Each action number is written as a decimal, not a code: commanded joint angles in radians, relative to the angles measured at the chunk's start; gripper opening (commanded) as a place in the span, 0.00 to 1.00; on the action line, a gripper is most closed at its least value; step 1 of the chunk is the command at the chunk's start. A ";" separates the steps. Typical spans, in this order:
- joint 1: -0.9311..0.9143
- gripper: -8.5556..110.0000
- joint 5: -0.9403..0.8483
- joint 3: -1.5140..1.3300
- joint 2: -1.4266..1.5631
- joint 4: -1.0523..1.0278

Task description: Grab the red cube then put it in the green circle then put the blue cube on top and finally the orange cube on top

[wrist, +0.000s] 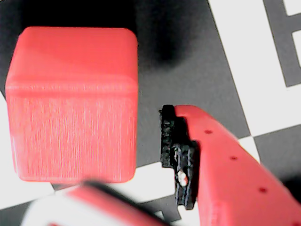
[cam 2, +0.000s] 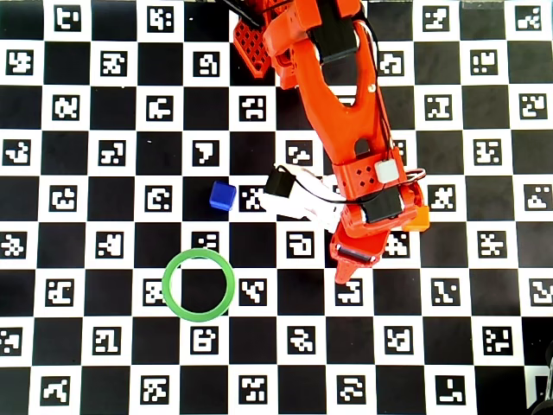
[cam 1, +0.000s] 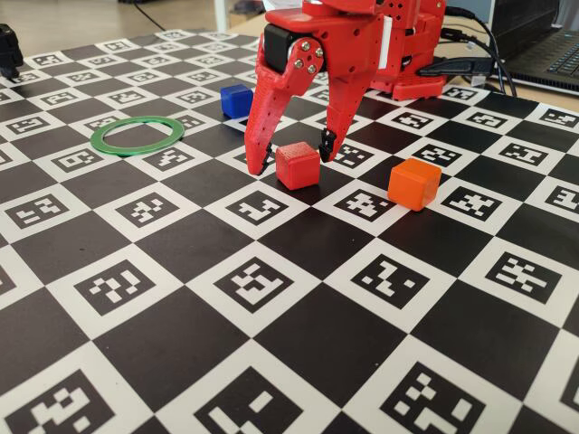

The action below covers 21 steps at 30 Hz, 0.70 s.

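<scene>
Inside the green circle (cam 1: 137, 136) nothing lies; the tool (cam 1: 294, 154), fingers apart, straddles the red cube (cam 1: 298, 165).

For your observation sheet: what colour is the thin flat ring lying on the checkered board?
Green: the thin flat ring shows best in the overhead view.

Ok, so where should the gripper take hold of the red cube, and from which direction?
Probably on two opposite flat side faces of the red cube, coming straight down from above. It sits flat on the board with clear space all round; the orange cube stands apart. The open gripper already hangs over it, one fingertip either side, so lowering and closing should do.
</scene>
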<state>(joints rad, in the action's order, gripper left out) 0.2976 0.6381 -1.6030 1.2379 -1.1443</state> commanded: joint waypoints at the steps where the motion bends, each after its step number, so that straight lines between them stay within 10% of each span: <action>1: 0.000 0.38 0.003 0.014 0.025 0.009; 21: -0.021 0.26 -0.018 0.028 0.002 0.034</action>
<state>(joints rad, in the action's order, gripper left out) 0.2930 0.6289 -1.6030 1.2118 -1.1137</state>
